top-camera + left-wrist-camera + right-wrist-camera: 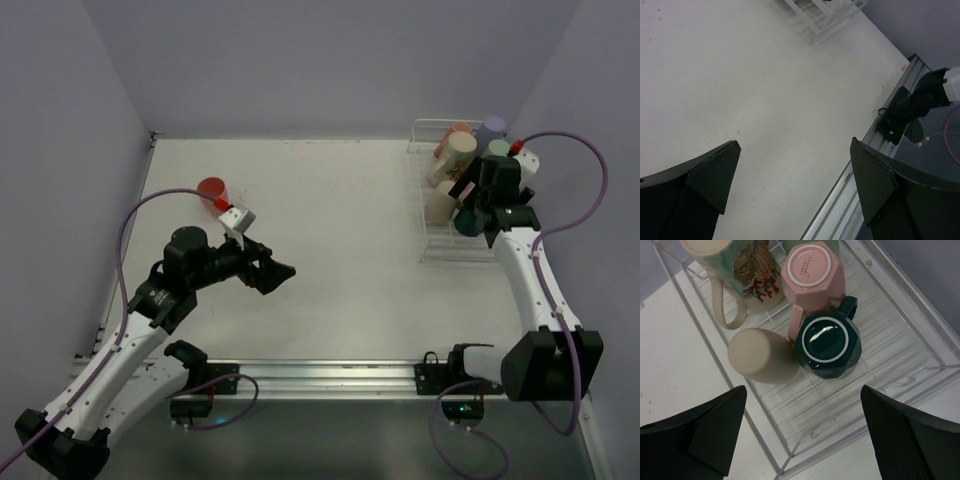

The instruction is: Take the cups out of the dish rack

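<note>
The dish rack [432, 245] stands at the back right and holds several cups. In the right wrist view, on the rack's wire grid [850, 405], a dark green mug [827, 342], a pink mug [812, 272] and a tan tumbler [757, 354] stand upside down, with a cream shell-pattern mug [742, 270] behind them. My right gripper [803, 395] is open and empty, hovering above the rack's near end just short of the green mug. A red cup [211, 188] stands on the table at the left. My left gripper [283, 270] is open and empty over the mid-table [795, 145].
A lavender cup [495, 125], a light green cup [498, 147] and a salmon cup [460, 130] sit at the rack's far end. The metal rail [875, 145] runs along the table's near edge, with the right arm's base [912, 105] on it. Purple walls close in three sides.
</note>
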